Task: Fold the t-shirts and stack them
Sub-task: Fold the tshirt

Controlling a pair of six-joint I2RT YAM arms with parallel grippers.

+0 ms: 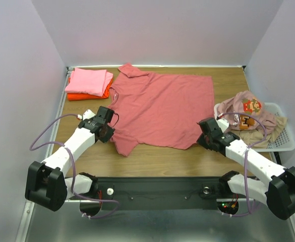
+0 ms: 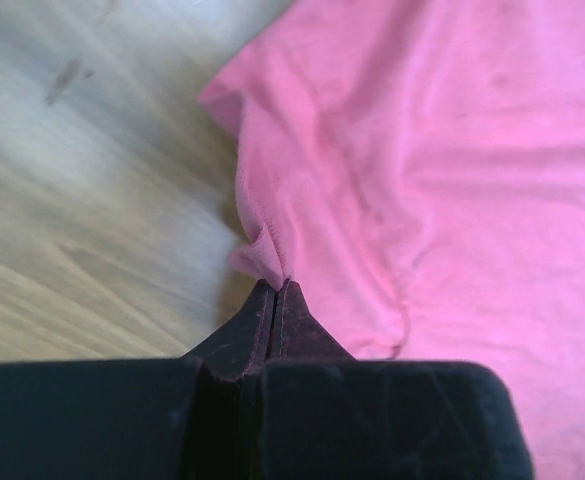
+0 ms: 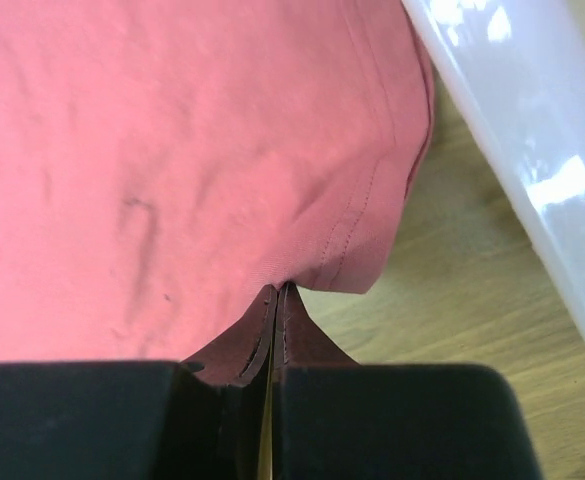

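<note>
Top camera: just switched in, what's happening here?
Both arms are working the rose-red t-shirt, spread flat on the table. The left gripper is shut on its near-left edge by the sleeve, and the right gripper is shut on its near-right hem corner. A folded light pink shirt sits on an orange shirt at the far left. The printed shirt and a beige shirt lie crumpled in the white basket on the right.

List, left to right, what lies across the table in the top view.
folded shirt stack → rose-red shirt, spread flat → white basket
</note>
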